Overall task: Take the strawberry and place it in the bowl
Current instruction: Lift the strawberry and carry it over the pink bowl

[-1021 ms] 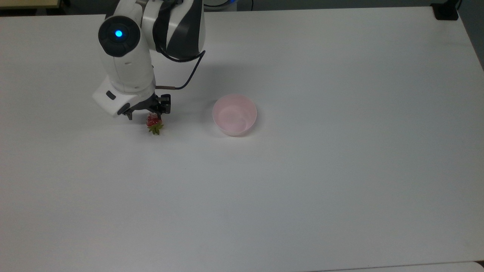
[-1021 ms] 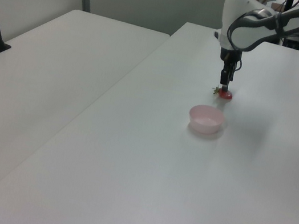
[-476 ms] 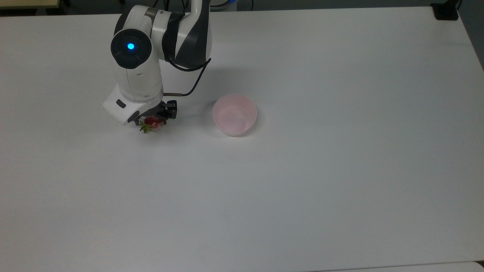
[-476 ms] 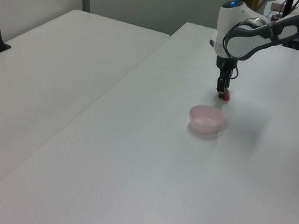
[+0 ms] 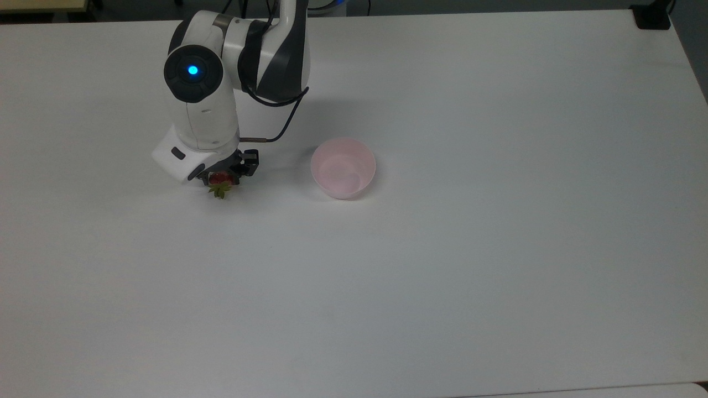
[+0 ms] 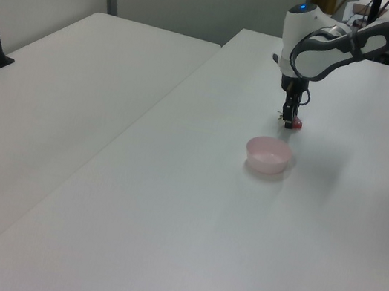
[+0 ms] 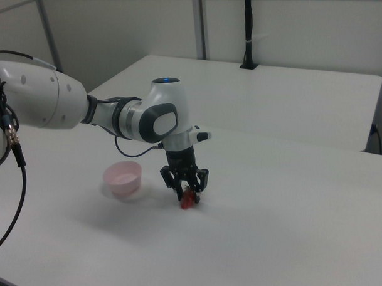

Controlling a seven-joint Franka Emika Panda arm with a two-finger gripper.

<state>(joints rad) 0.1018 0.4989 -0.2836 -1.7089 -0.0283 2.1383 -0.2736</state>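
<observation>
Strawberry (image 5: 220,181): on the table, to the top view's left of the bowl (image 5: 343,167), well apart from it. Leafy cap, half a second ago pointing sideways, now points toward the top view's bottom; the fruit turned, not lifted.

Gripper (image 7: 186,190): fingers closing around the strawberry; grasp not yet set, lift pending.

Right view: fingers straddling the fruit at table level. Top view: wrist hides the fingertips.
</observation>
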